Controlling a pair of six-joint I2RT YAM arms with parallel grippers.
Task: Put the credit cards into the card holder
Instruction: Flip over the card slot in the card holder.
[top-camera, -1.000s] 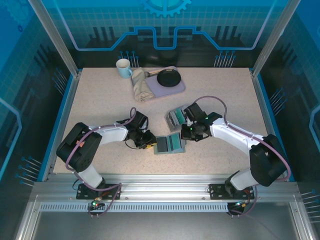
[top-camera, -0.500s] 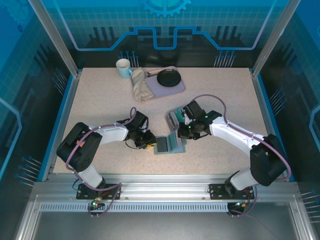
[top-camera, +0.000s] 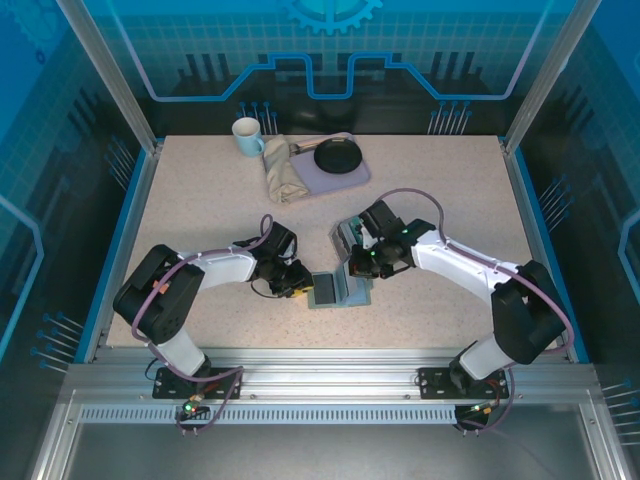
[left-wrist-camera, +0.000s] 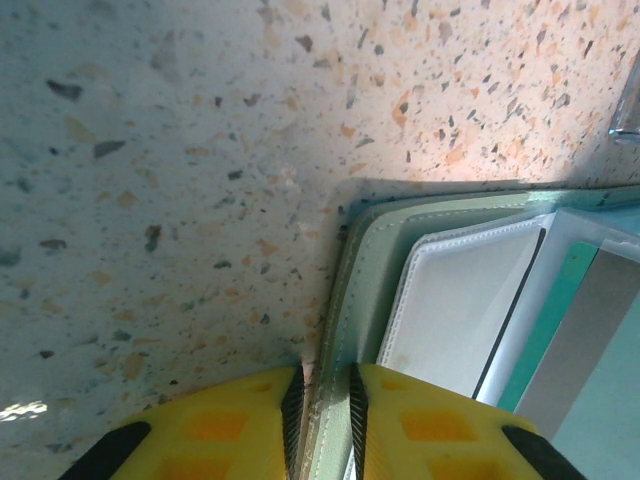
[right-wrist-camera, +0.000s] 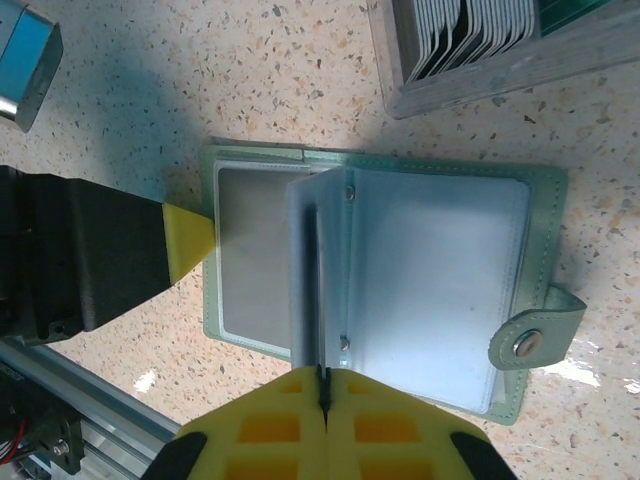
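One speckled tabletop (top-camera: 200, 200) between blue walls (top-camera: 60, 150) bears the card holder (top-camera: 336, 291).

Speckled beige table (top-camera: 200, 210) with a blue rim. Light blue mug (top-camera: 246, 135) stands upright at the far left. Beige crumpled cloth (top-camera: 283, 176) lies just beside the mug, its right side over the left edge of a lilac tray (top-camera: 352, 176). Black round dish (top-camera: 335, 156) sits on the tray. Small clear box (right-wrist-camera: 470, 75) stands mid-table, well apart from the tray. Metal rail (top-camera: 320, 400) runs along the near edge.
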